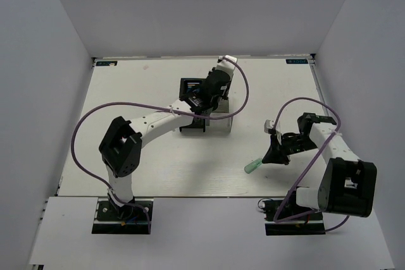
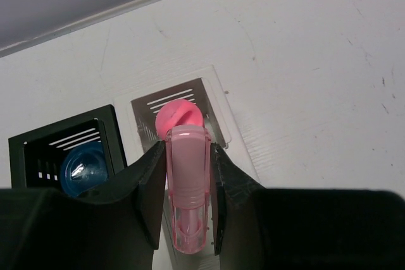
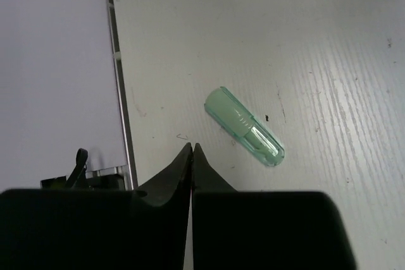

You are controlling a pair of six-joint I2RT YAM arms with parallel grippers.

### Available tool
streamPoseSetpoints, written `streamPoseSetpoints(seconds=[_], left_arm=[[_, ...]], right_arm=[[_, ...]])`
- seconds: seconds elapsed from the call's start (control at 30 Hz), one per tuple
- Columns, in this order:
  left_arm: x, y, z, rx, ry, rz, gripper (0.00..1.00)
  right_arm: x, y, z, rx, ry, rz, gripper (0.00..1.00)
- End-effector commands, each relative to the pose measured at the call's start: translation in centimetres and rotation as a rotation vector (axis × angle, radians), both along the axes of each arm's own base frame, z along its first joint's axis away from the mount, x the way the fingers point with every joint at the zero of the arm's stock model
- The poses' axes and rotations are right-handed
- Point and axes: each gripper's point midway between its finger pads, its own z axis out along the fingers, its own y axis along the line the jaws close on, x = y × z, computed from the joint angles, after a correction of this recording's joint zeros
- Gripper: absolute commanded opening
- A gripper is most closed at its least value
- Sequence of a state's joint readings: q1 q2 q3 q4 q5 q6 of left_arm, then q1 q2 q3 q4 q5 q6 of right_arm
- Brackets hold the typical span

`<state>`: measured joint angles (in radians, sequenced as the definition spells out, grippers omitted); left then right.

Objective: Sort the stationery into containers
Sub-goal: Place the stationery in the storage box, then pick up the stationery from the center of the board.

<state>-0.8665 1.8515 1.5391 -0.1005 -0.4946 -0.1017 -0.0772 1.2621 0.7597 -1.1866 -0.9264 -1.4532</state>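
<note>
My left gripper (image 2: 186, 150) is shut on a pink capsule-shaped piece (image 2: 187, 188) and holds it above the containers. Below it, the light cell (image 2: 204, 93) has a round pink item (image 2: 179, 116) inside. The black cell (image 2: 109, 121) beside it holds a blue round pot (image 2: 82, 170). In the top view the left gripper (image 1: 205, 96) hangs over the joined containers (image 1: 218, 124). My right gripper (image 3: 192, 147) is shut with nothing in it. A mint-green capsule-shaped piece (image 3: 245, 126) lies flat on the table just right of its tips, and sits left of the right gripper (image 1: 276, 153) as the mint-green piece (image 1: 253, 167) in the top view.
White walls close in the table at the back and both sides. A metal edge rail (image 3: 119, 67) runs along the table close to the right gripper. The left arm's purple cable (image 1: 243, 93) loops over the containers.
</note>
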Motion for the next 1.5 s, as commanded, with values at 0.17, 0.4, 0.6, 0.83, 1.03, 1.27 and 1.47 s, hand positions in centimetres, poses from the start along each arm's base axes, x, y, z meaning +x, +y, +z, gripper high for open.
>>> streamPoseSetpoints(seconds=[0.17, 0.4, 0.6, 0.83, 1.03, 1.27, 1.47], left_arm=[[0.8, 0.8, -0.4, -0.101, -0.007, 0.016, 0.01], [0.6, 0.6, -3.3, -0.125, 0.046, 0.029, 0.03], [-0.2, 0.4, -3.8, -0.13, 0.048, 0.019, 0.49], [-0.6, 0.9, -2.8, -0.138, 0.036, 0.021, 0.67], [-3.0, 0.2, 2.2, -0.173, -0.016, -0.036, 0.02], [-11.9, 4.0, 6.7, -0.143, 0.04, -0.15, 0.63], [-18.8, 14.4, 1.5, -0.067, 0.166, -0.07, 0.7]], right_arm=[[0.7, 0.4, 1.1, 0.057, 0.0, 0.046, 0.64], [1.4, 0.1, 0.7, 0.028, -0.055, 0.023, 0.77], [1.6, -0.2, 0.3, 0.005, -0.047, 0.017, 0.86], [2.9, -1.0, -0.3, -0.055, -0.044, -0.021, 0.91], [3.6, -1.7, -0.1, -0.055, -0.164, 0.248, 0.18], [4.3, -2.0, -3.7, -0.122, -0.461, 0.576, 0.55], [4.2, -0.5, -5.4, -0.163, -0.513, 0.695, 0.58]])
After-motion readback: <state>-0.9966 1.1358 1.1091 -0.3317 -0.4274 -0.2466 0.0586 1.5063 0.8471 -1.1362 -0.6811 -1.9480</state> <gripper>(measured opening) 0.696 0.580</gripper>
